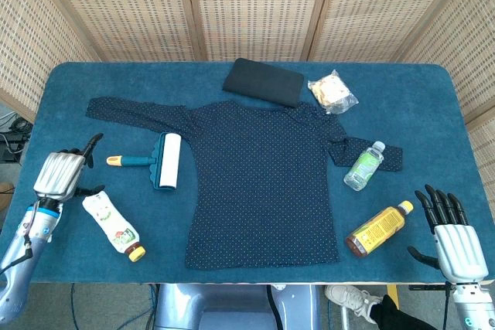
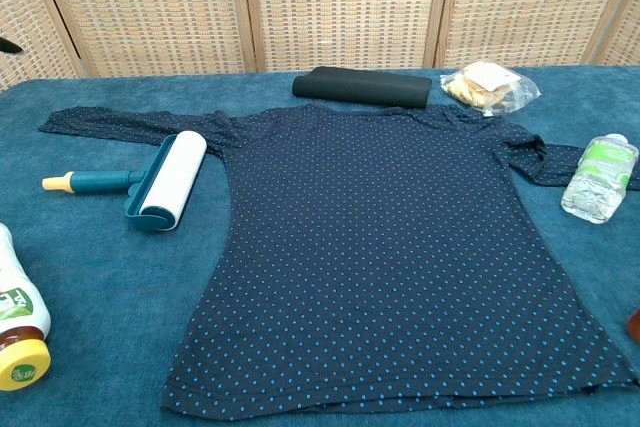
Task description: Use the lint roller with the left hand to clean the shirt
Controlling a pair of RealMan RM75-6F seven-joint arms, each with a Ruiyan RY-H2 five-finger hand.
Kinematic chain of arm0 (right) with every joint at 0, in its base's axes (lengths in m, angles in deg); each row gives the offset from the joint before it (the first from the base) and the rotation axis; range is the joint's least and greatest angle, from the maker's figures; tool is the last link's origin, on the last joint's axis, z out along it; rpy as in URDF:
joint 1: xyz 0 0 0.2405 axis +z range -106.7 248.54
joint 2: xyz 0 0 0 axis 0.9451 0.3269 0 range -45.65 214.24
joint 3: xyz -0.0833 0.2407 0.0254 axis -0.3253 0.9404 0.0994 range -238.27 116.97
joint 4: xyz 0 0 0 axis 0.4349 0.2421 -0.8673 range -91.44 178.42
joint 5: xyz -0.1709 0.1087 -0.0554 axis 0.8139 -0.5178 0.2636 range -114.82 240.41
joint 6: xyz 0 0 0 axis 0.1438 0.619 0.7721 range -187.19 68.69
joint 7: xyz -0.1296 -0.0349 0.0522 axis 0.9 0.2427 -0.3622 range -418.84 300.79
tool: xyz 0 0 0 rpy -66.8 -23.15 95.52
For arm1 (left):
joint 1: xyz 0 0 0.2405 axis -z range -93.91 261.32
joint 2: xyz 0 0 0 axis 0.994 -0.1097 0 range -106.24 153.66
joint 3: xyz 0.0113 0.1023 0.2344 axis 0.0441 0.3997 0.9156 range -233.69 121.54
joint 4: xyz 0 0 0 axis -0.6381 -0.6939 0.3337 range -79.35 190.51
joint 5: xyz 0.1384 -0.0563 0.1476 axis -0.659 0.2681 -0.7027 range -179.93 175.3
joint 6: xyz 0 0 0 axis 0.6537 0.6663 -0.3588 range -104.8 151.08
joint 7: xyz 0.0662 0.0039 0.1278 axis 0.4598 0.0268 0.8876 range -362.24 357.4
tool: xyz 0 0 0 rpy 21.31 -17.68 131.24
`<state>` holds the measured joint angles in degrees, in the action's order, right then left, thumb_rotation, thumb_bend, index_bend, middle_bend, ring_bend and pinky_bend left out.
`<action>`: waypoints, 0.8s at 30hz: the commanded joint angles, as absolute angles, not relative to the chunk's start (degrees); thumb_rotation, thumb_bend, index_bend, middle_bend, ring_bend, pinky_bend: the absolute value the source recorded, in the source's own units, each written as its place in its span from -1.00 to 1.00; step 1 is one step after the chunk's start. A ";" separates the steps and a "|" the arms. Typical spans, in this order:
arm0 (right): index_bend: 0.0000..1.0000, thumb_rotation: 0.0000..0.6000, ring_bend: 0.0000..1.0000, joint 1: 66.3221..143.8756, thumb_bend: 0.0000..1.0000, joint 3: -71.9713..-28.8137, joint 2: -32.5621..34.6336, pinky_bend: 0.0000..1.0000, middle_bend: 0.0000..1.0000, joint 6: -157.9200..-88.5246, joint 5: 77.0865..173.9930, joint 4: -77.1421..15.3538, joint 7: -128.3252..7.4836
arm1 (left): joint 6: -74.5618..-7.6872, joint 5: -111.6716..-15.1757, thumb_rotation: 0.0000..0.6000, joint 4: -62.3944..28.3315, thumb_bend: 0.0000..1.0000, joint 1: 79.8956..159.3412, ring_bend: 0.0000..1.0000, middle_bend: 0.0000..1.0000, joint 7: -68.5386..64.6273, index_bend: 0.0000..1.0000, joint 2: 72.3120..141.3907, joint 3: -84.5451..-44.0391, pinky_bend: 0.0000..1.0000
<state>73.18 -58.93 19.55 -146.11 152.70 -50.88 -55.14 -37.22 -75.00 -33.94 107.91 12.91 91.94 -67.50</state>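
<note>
Lint roller (image 1: 158, 161) near the table's left edge looks light and rigid, so grab its skinny handle; left hand (image 1: 62, 172) is open and empty.

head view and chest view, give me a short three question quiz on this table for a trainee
1. True or false: the left hand already holds the lint roller.
2. What lies on the shirt sleeve nearest the right hand? A. clear bottle B. snack bag C. black pouch
3. Fill in: the lint roller's drum end points toward the ____.

Key: 1 false, they are apart. 2 A, the clear bottle. 3 shirt.
</note>
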 commanded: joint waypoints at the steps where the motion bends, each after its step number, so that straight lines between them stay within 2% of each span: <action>1: -1.00 1.00 -1.00 73.26 -0.83 -58.89 19.35 -1.00 -1.00 -145.92 152.50 -50.62 -55.05 | -32.04 -71.36 1.00 -30.76 -0.55 111.86 0.05 0.30 12.21 -0.58 93.06 -69.00 0.08; 4: -1.00 1.00 -1.00 73.31 -0.83 -58.82 19.19 -1.00 -1.00 -145.81 152.30 -50.36 -54.95 | -28.47 -69.14 1.00 -28.37 -0.54 114.11 0.14 0.42 12.45 -0.40 94.06 -69.12 0.14; 7: -1.00 1.00 -1.00 73.33 -0.83 -58.65 19.07 -1.00 -1.00 -145.74 151.93 -50.08 -54.99 | -25.87 -67.31 1.00 -25.76 -0.45 116.17 0.18 0.49 13.65 -0.30 95.54 -68.83 0.17; 13: -1.00 1.00 -1.00 73.37 -0.83 -58.40 18.98 -1.00 -1.00 -145.54 151.21 -49.55 -55.27 | -22.12 -63.35 1.00 -22.32 -0.42 118.95 0.19 0.51 15.45 -0.30 97.56 -67.93 0.17; 24: -1.00 1.00 -1.00 73.46 -0.83 -58.33 18.72 -1.00 -1.00 -145.42 150.99 -49.19 -54.98 | -20.14 -60.43 1.00 -16.95 -0.42 122.30 0.19 0.51 19.09 -0.30 101.06 -66.06 0.17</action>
<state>73.46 -58.33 18.73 -145.42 150.99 -49.19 -54.97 -20.33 -60.61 -17.38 121.94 18.72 100.64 -66.35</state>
